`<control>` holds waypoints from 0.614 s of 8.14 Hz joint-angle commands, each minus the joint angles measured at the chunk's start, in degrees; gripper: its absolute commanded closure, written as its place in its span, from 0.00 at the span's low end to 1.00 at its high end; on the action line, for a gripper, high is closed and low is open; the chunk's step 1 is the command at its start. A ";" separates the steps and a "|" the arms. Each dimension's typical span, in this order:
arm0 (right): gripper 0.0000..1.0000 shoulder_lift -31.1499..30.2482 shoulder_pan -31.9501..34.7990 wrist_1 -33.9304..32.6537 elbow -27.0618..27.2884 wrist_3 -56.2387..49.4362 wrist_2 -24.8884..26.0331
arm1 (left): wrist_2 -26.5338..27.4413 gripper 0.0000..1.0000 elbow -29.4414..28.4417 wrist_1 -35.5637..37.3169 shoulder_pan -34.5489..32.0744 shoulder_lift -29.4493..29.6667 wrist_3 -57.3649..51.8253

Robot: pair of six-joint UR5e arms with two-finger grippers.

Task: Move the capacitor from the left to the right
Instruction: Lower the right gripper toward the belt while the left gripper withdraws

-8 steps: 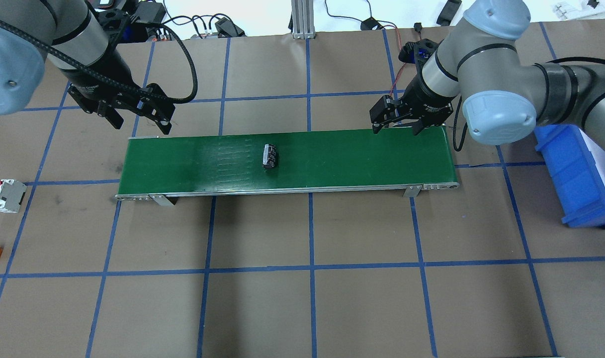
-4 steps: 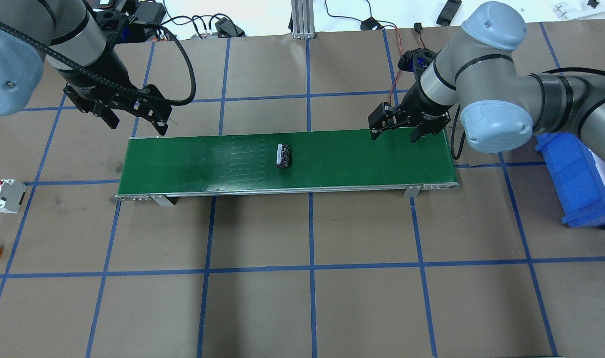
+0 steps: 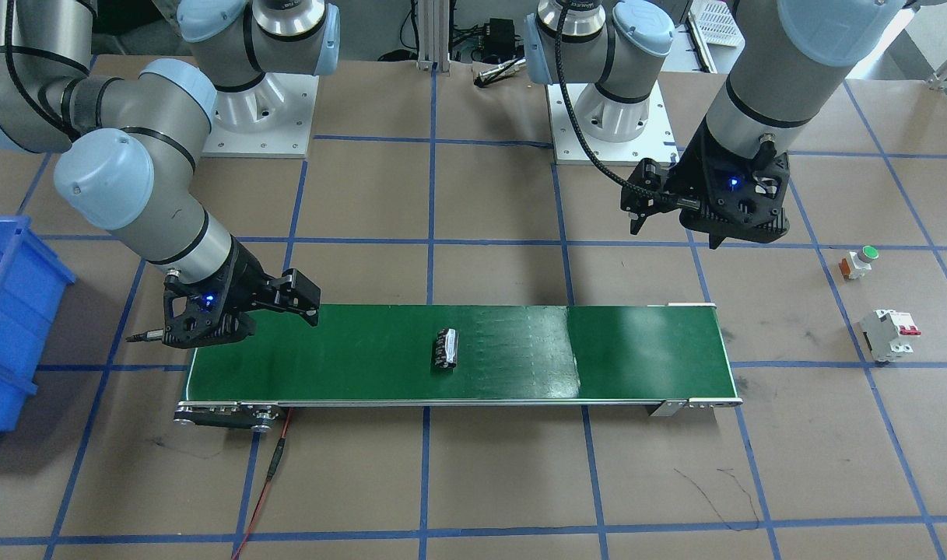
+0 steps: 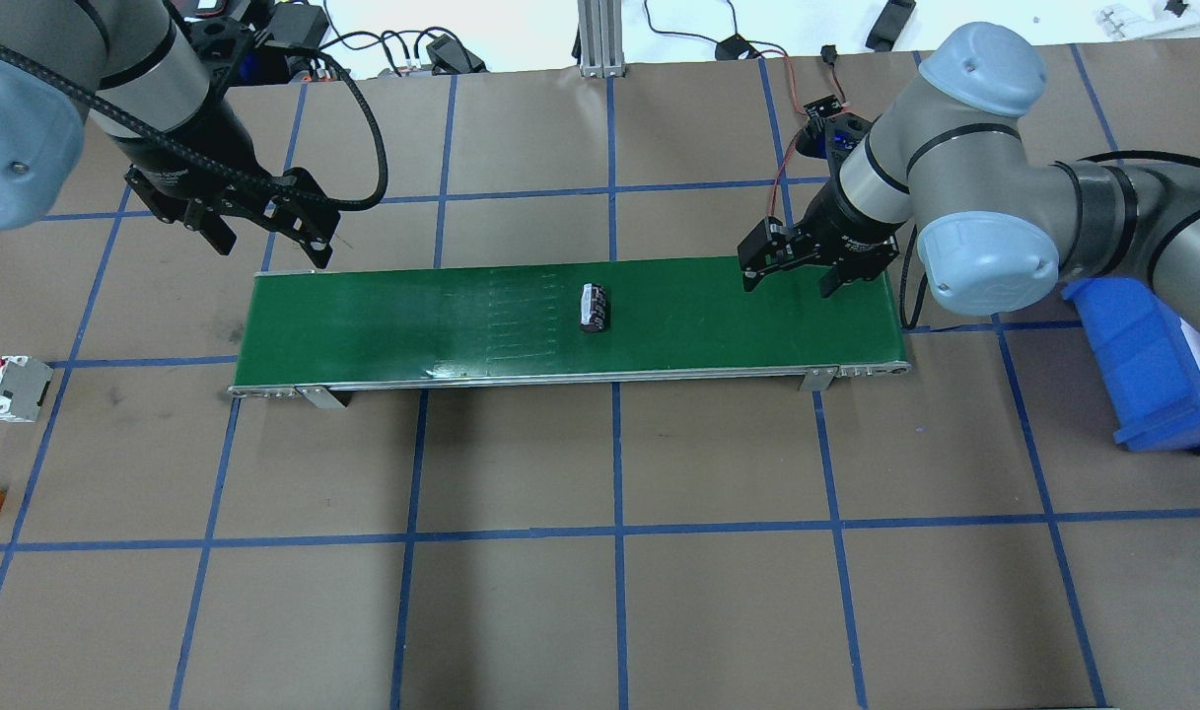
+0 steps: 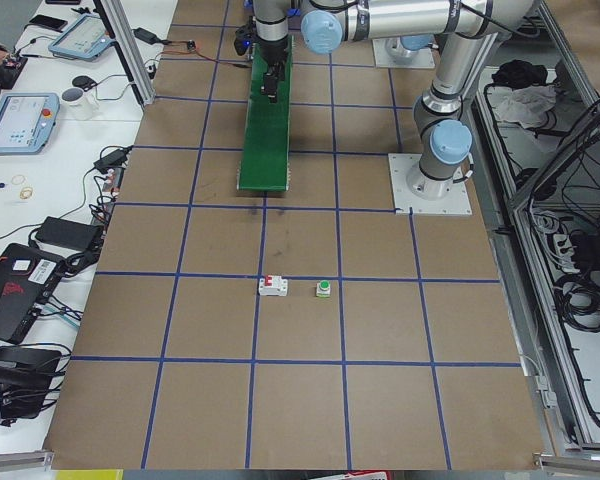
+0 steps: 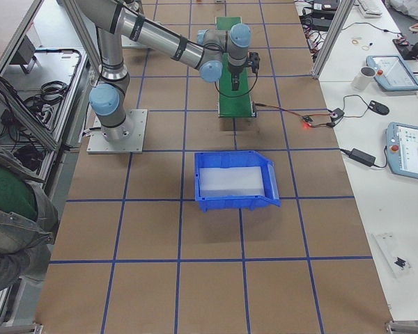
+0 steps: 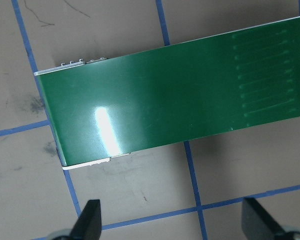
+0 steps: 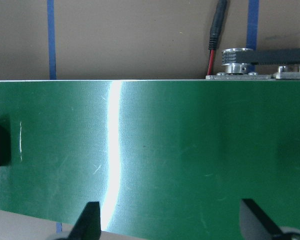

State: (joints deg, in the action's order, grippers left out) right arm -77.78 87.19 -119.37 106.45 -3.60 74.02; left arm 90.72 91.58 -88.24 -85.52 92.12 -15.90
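Green conveyor belt (image 4: 718, 316) is holding the black capacitor (image 4: 594, 308), lying approx mid-belt, untouched. Right gripper (image 4: 790, 286) is hovering over the belt's right end w/ jaws spread. Left gripper (image 4: 274, 248) is hanging empty, jaws spread too. Pickup & rightward drop-off are pending.

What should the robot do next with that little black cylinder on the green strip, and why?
Probably the right gripper should drop lower and ease toward the capacitor, which lies loose near the middle of the green belt. That gripper hangs open over the belt's right end, nearer than the open left gripper by the other end.
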 commanded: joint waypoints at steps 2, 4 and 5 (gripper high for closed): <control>0.05 0.08 -1.39 0.11 1.91 -0.10 -0.80 | -0.02 0.00 0.00 0.00 0.00 -0.01 -0.09; 0.05 0.17 -2.28 0.11 2.27 -0.36 -2.74 | -0.02 0.00 0.00 0.00 0.09 -0.01 -0.09; 0.04 0.08 -2.28 0.11 2.27 -0.36 -2.74 | -0.02 0.00 0.00 0.00 0.17 -0.01 -0.09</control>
State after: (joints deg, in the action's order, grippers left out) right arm -77.66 85.22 -119.27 108.53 -3.87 71.81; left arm 90.70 91.58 -88.24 -85.48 92.11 -15.99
